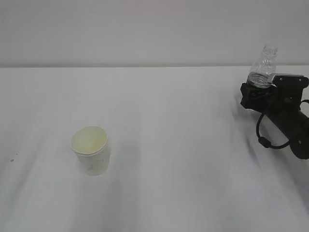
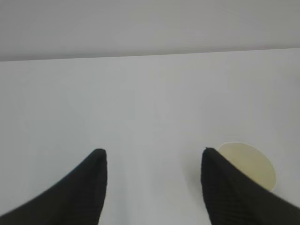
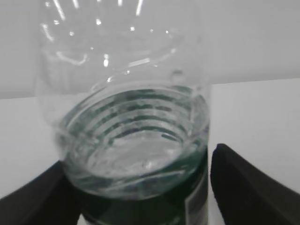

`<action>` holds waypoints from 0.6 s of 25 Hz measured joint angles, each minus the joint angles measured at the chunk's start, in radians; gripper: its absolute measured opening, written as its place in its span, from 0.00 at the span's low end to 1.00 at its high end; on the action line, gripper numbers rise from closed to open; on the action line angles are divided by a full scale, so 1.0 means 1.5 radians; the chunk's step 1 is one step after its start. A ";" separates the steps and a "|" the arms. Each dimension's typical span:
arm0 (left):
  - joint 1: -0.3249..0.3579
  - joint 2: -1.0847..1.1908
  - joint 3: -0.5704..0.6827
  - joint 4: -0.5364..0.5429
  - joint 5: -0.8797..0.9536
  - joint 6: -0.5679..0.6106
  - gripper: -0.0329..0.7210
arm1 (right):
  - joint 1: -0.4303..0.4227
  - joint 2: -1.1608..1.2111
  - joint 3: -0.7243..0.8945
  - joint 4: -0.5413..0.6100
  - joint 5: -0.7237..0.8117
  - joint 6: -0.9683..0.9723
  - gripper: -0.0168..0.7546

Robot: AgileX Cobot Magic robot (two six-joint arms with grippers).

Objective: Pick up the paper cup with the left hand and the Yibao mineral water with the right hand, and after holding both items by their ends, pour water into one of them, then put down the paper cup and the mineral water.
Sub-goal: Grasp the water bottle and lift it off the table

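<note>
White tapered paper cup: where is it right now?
The white tapered paper cup stands upright, left of centre on the white table in the exterior view, far from the clear bottle, just outside the left gripper's right finger.

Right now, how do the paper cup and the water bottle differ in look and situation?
The paper cup is opaque white with a cream inside; the bottle is clear plastic with a dark green label.
The cup stands alone on the table, with the left pincer open beside it; the bottle sits between the fingers of the right pincer.
The cup's mouth is wide; the bottle narrows to a neck.
Both stand upright and uncovered.
</note>
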 joint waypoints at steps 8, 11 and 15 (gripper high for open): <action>0.000 0.000 0.000 0.000 0.000 0.000 0.64 | 0.000 0.000 0.000 0.000 0.000 0.000 0.68; 0.000 0.001 0.000 0.006 0.000 0.000 0.64 | 0.000 0.000 0.000 -0.003 0.000 0.000 0.67; 0.000 0.023 0.000 0.019 -0.003 0.000 0.64 | 0.000 0.000 0.000 -0.005 0.000 0.000 0.67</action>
